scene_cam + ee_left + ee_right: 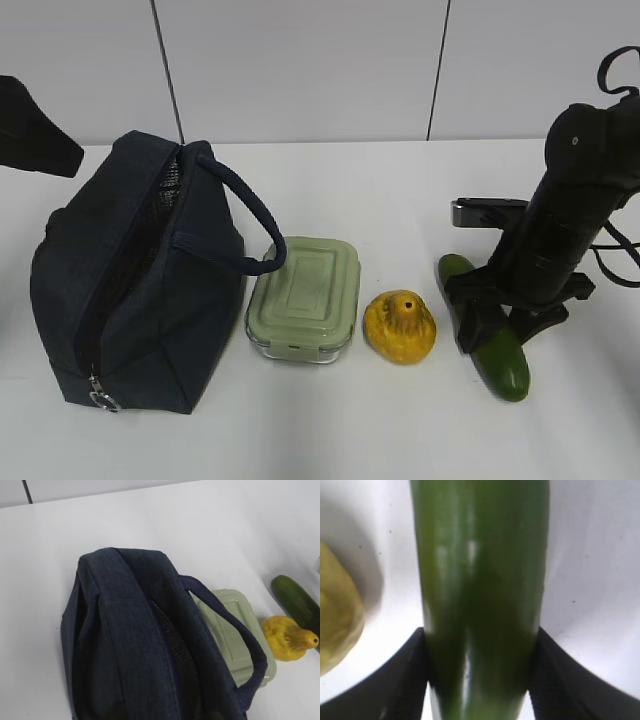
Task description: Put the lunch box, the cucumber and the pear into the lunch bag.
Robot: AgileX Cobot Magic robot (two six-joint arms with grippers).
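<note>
White bench: your right tool pinches the cucumber near the right edge, beside the pear; your left tool is part open and empty.

matt navy cloth lunch bag, glossy smooth cucumber
</note>
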